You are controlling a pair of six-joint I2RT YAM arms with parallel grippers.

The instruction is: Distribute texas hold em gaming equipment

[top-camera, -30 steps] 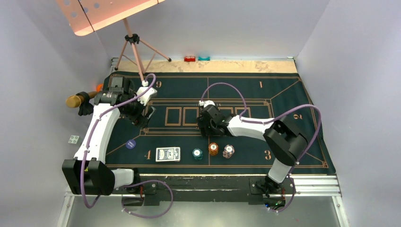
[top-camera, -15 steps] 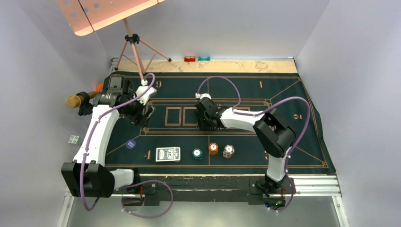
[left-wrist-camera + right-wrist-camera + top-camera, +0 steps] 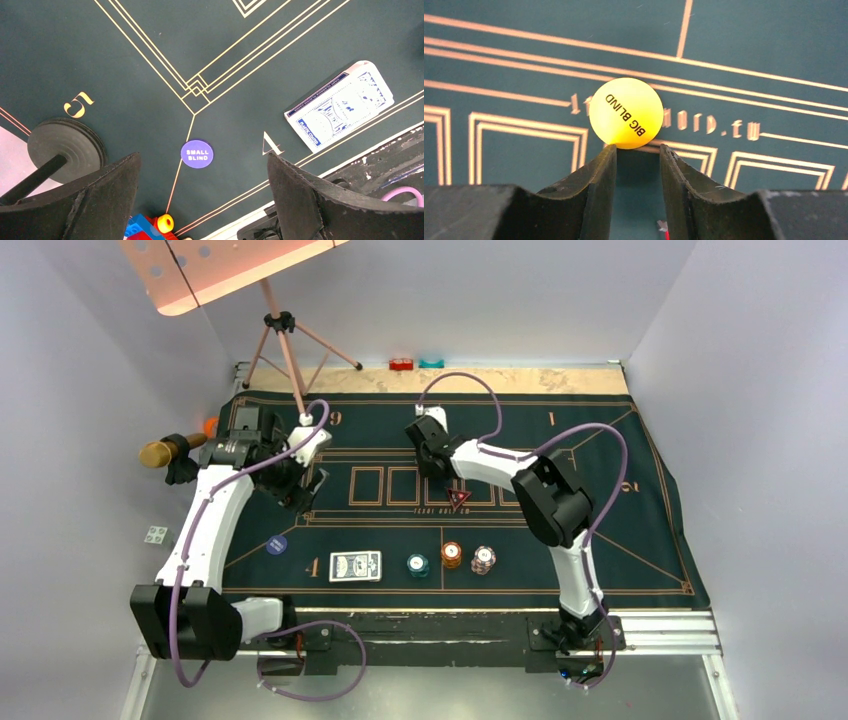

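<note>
My right gripper [image 3: 637, 147] stands low over the green mat, jaws a narrow gap apart. Its fingertips touch the near edge of the flat yellow "BIG BLIND" disc [image 3: 626, 113], which lies on the mat beyond them. In the top view the right gripper [image 3: 433, 462] hides that disc. The red triangle marker [image 3: 459, 497] lies just on the near side of it. My left gripper [image 3: 202, 200] is wide open and empty above the blue "SMALL BLIND" disc [image 3: 197, 154]. The card deck [image 3: 355, 566] and the teal [image 3: 418, 564], orange [image 3: 452, 555] and white-red [image 3: 484, 560] chip stacks sit in the near row.
The green mat [image 3: 600, 440] covers the table. Small red [image 3: 401, 365] and teal [image 3: 432, 363] blocks sit at the far edge. A tripod stand [image 3: 285, 330] rises at the back left. A black round base [image 3: 65, 145] and toy bricks [image 3: 147, 225] lie under my left gripper.
My right gripper has moved away from me across the mat's middle, uncovering the red triangle marker. The left arm has barely moved.
</note>
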